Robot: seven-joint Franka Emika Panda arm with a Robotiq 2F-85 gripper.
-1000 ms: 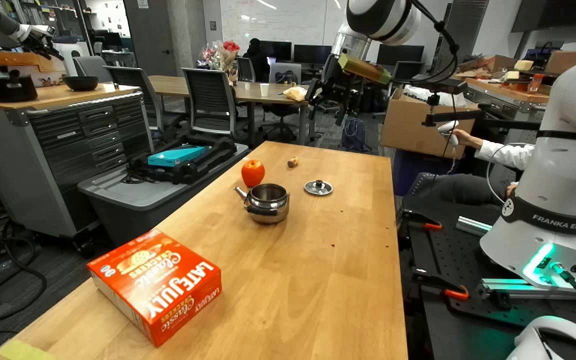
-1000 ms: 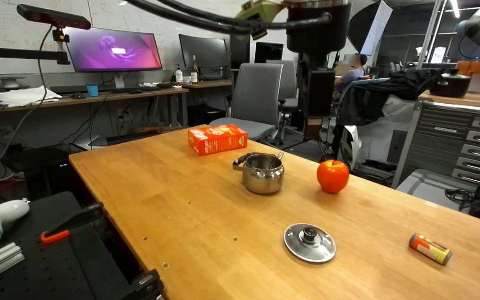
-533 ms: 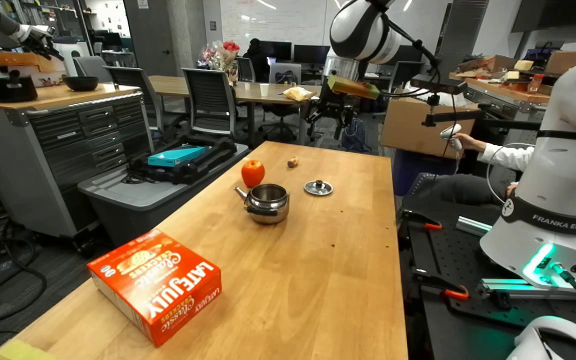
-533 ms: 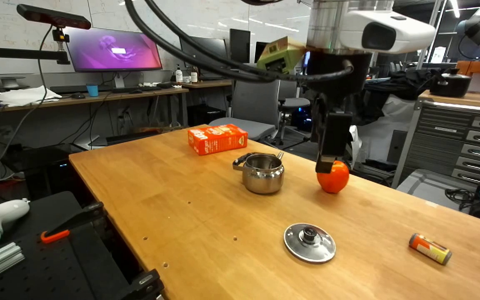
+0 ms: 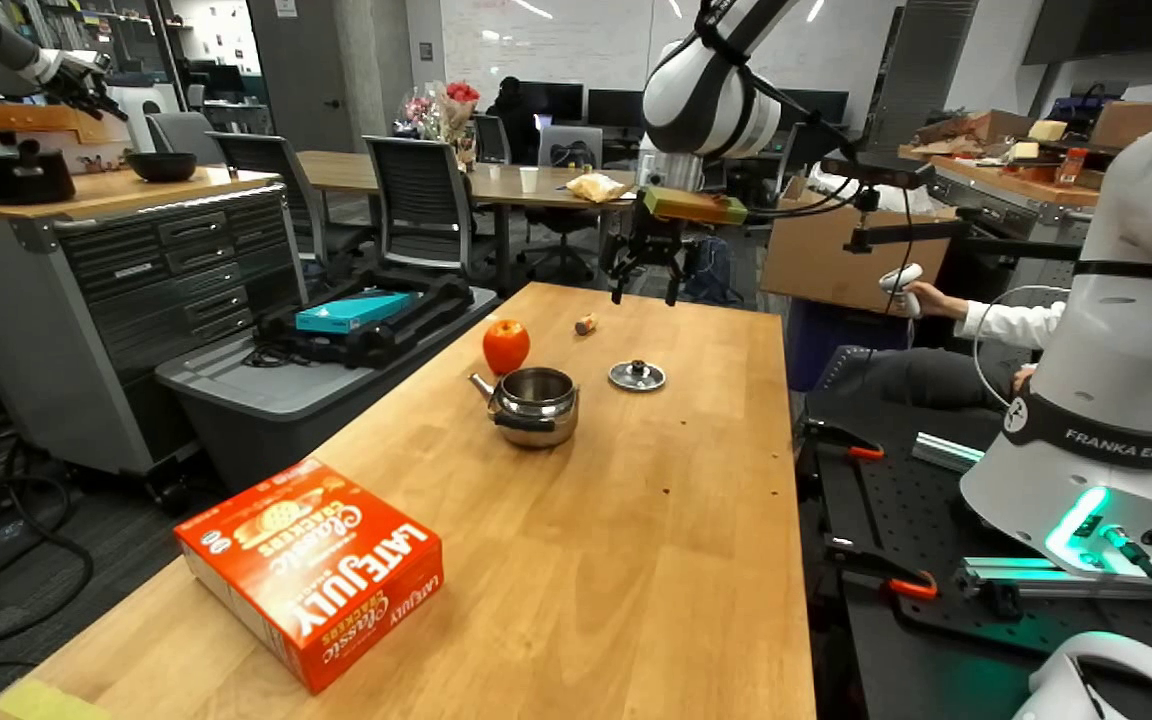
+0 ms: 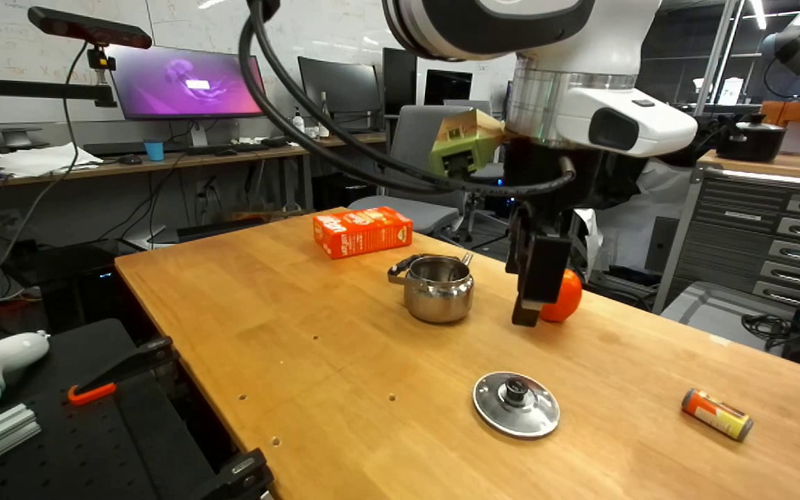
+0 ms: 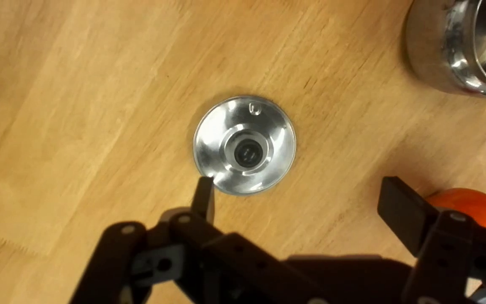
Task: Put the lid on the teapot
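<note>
The silvery lid with its black knob lies flat on the wooden table in both exterior views (image 5: pixel 637 378) (image 6: pixel 515 410). It also shows near the middle of the wrist view (image 7: pixel 276 143). The metal teapot stands upright and uncovered in both exterior views (image 5: pixel 536 428) (image 6: pixel 439 302), and is partly cut off at the top right of the wrist view (image 7: pixel 430 46). My gripper (image 5: pixel 644 298) is open and empty, pointing down above the table. In the wrist view the lid lies beyond the fingertips of my gripper (image 7: pixel 297 179), nearer the left one, which overlaps its rim.
A red-orange apple (image 5: pixel 506 347) stands beside the teapot, partly behind my gripper in an exterior view (image 6: pixel 565 298). A small orange and yellow cylinder (image 6: pixel 717 414) lies past the lid. A large orange-red cracker box (image 5: pixel 316 560) lies at the opposite end of the table.
My gripper has come down toward the table and now points more straight down. The lid, teapot, apple and box have not moved.
</note>
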